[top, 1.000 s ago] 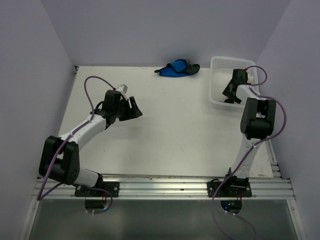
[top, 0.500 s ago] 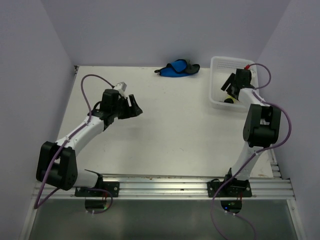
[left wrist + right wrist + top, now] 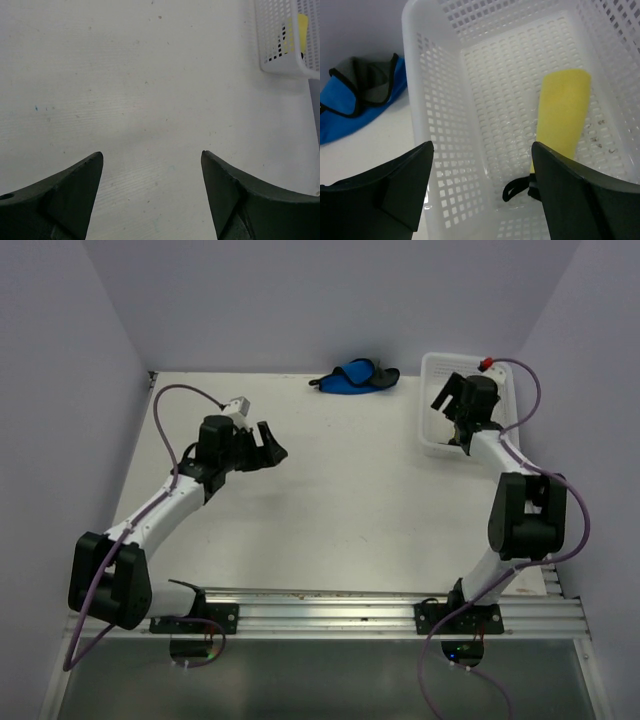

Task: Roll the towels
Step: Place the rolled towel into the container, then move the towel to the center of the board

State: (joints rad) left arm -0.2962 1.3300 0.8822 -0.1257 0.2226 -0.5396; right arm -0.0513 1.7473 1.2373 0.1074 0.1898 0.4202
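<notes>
Right hand spread above basket; rolled yellow towel inside, long axis pointing away; left hand spread.

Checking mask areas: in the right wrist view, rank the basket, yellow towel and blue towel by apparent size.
1. white basket: largest by far, it fills most of the frame.
2-3. yellow towel and blue towel: they look about alike. The blue one is cut off by the frame edge, so I won't rank them.

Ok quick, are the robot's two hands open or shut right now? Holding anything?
Left gripper: open, holding nothing.
Right gripper: open, holding nothing, over the basket.
</notes>
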